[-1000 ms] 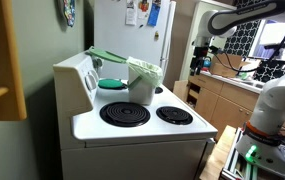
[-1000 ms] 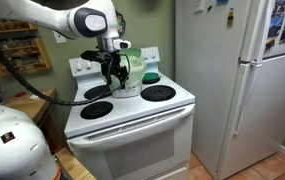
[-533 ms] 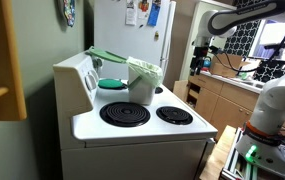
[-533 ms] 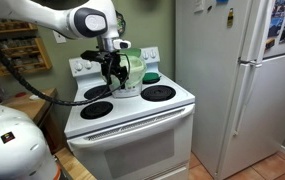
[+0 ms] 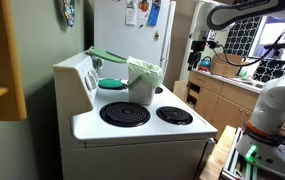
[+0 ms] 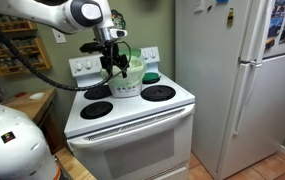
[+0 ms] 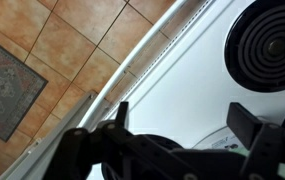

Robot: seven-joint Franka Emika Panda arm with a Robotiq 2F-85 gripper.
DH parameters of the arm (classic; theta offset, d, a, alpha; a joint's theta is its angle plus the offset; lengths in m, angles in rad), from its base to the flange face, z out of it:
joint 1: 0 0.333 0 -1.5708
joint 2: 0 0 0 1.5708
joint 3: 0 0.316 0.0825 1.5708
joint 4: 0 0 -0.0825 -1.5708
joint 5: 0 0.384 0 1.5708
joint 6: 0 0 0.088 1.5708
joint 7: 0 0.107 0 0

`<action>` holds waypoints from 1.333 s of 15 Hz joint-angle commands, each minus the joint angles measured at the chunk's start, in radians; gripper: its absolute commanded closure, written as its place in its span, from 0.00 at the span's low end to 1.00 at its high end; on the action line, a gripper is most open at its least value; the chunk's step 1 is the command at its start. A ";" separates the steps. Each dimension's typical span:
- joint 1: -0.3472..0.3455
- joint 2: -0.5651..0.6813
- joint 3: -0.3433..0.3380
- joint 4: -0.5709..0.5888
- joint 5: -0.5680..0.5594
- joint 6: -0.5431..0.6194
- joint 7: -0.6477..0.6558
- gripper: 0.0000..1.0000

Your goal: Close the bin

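Observation:
The bin (image 5: 143, 82) is a whitish translucent box at the back of the white stove top. Its thin light-green lid (image 5: 106, 55) is flipped open and sticks out to one side. The bin also shows in an exterior view (image 6: 130, 80), partly behind my gripper (image 6: 111, 68). The gripper hangs over the stove, near the bin and a little above it. In the wrist view the gripper (image 7: 182, 125) is open and empty, with the white stove top below it. A curved whitish edge (image 7: 225, 139) shows low between the fingers; I cannot tell what it is.
A flat round dark green dish (image 5: 112, 84) lies beside the bin. Two coil burners (image 5: 125, 113) sit at the stove's front. A white fridge (image 6: 237, 80) stands next to the stove. The wrist view shows the tiled floor (image 7: 52, 50) beyond the stove's edge.
My arm and gripper have risen a little and shifted slightly in both exterior views. The bin and its lid have not moved.

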 commanded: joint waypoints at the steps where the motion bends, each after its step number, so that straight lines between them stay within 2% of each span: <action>1: 0.024 0.094 0.083 0.180 -0.125 -0.075 0.010 0.00; 5: 0.046 0.228 0.186 0.345 -0.277 -0.073 0.033 0.00; 8: 0.073 0.308 0.227 0.424 -0.364 -0.052 0.049 0.00; 9: 0.084 0.249 0.191 0.364 -0.321 -0.046 0.033 0.00; 20: 0.094 0.270 0.183 0.385 -0.325 -0.045 0.040 0.00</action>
